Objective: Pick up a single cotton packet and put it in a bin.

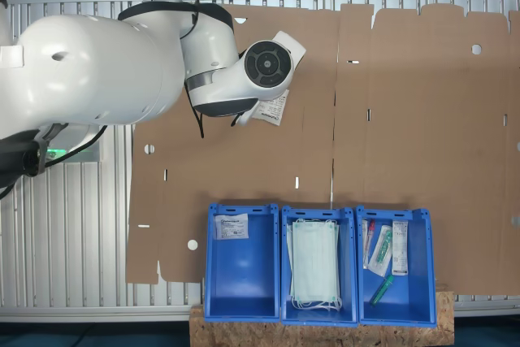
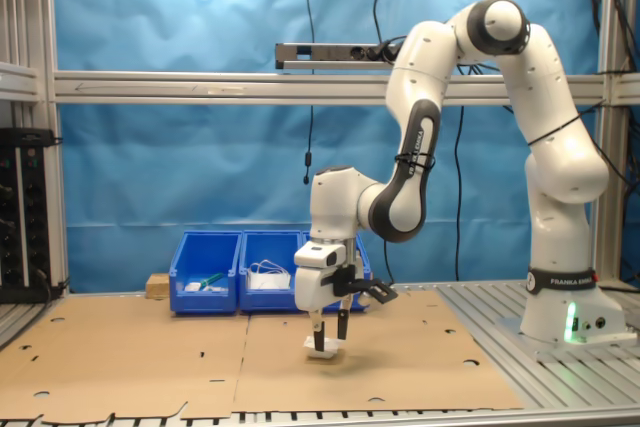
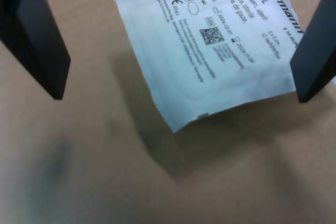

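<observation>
brown cardboard [image 3: 79,171]; open gripper [image 3: 178,56] above flat white cotton packet [image 3: 210,45].

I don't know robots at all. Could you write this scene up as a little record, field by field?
Arm: one white robot arm, reaching down over a cardboard sheet
Gripper: gripper open, fingers apart on either side of the packet
Cotton packet: cotton packet white, printed; whether it is touched or lifted, cannot tell
Bins: three blue trays in a row
Target bin: bin holding one white packet
Middle bin: pale-green masks
Third bin: syringes and tubes
</observation>
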Robot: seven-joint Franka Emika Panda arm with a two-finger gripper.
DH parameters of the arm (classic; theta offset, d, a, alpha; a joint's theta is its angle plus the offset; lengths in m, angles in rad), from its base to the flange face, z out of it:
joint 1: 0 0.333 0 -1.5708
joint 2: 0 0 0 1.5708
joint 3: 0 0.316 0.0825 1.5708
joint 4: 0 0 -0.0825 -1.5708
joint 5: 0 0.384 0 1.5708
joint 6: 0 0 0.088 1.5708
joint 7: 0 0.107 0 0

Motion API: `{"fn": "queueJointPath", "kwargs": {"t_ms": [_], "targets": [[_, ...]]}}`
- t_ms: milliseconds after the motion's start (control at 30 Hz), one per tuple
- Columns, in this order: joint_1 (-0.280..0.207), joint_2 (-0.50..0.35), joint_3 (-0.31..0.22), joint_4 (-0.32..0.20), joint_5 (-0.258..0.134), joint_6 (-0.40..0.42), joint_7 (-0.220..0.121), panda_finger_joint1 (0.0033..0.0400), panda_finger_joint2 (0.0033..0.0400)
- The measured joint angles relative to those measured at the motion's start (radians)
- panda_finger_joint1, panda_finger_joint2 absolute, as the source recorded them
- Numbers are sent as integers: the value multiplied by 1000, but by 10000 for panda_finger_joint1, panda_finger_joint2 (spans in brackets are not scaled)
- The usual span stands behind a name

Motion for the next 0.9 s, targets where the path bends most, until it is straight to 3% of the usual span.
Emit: {"fn": "queueJointPath", "kwargs": {"t_ms": [900], "targets": [[0, 42, -57, 0, 0, 48, 0, 400, 400]]}}
